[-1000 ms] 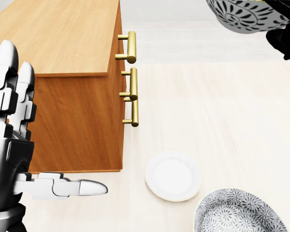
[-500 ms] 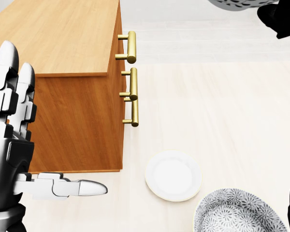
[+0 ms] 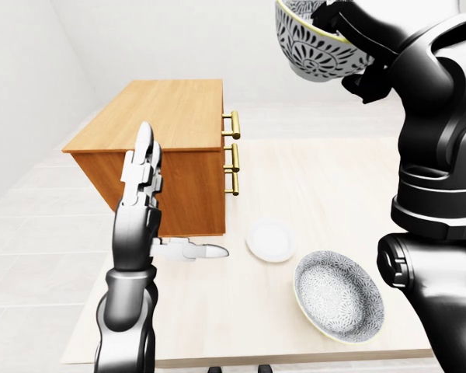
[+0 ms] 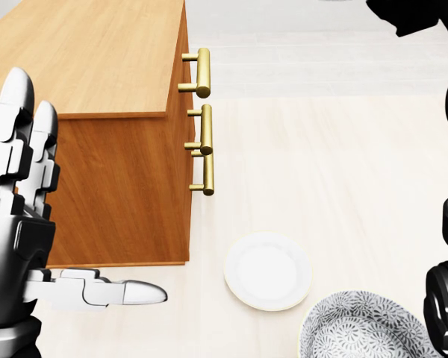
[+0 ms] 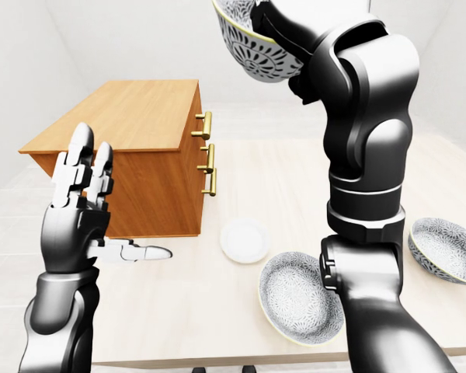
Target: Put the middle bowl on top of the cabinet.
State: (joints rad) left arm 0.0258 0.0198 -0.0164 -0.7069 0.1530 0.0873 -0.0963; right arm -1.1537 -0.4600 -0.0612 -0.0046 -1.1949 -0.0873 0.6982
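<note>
The middle bowl (image 3: 314, 47) was held high above the table (image 3: 334, 179), at the top edge of both eye views, gripped by the robot's right hand (image 3: 348, 27), whose dark fingers were closed over the patterned rim. The cabinet (image 3: 171, 113) stood well below that hand and off to its left in the left-eye view, its wooden top bare. The left hand (image 4: 22, 224) was raised beside the cabinet's near wall, holding nothing, its fingers straight up and spread and its thumb stuck out sideways. Below the carrying hand lay a small white plate (image 3: 270, 239) and a larger patterned bowl (image 3: 339, 295); another bowl (image 5: 446, 249) sat further to its right.

The lift looked done and the carry appeared to be the step in hand. The next move would seem to call for swinging the right arm leftward until the bowl hung over the cabinet top, clear of the brass handles (image 3: 231, 151), then lowering it level onto the wood before the fingers let go.
</note>
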